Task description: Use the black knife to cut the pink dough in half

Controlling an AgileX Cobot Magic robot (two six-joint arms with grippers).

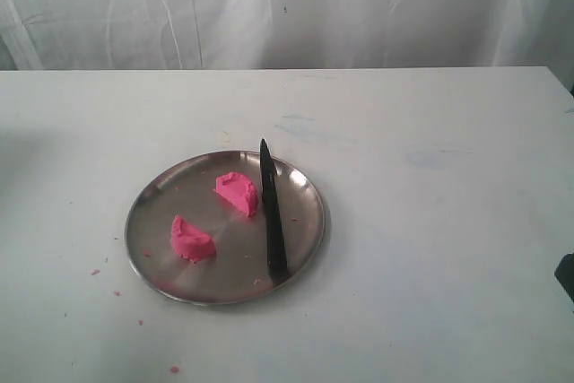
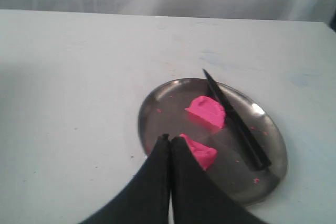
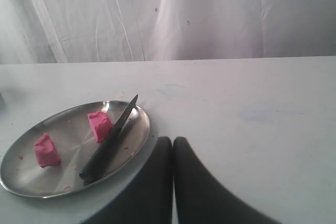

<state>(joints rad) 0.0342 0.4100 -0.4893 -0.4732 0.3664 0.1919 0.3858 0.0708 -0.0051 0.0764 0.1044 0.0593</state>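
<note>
Left gripper [image 2: 169, 141]: you've got its fingers pressed together, nothing held, hanging high above the table, away from the plate.
Right gripper [image 3: 172, 142]: closed too, empty, high above the table, away from the plate and knife.
Dough [image 1: 237, 193]: already two lumps, second lump [image 1: 192, 239] apart from it, both on the plate [image 1: 152, 199].
Knife [image 1: 271, 213]: flat on the plate, tip pointing away, touching the far lump.
Nearer arm: right, I'd say.
</note>
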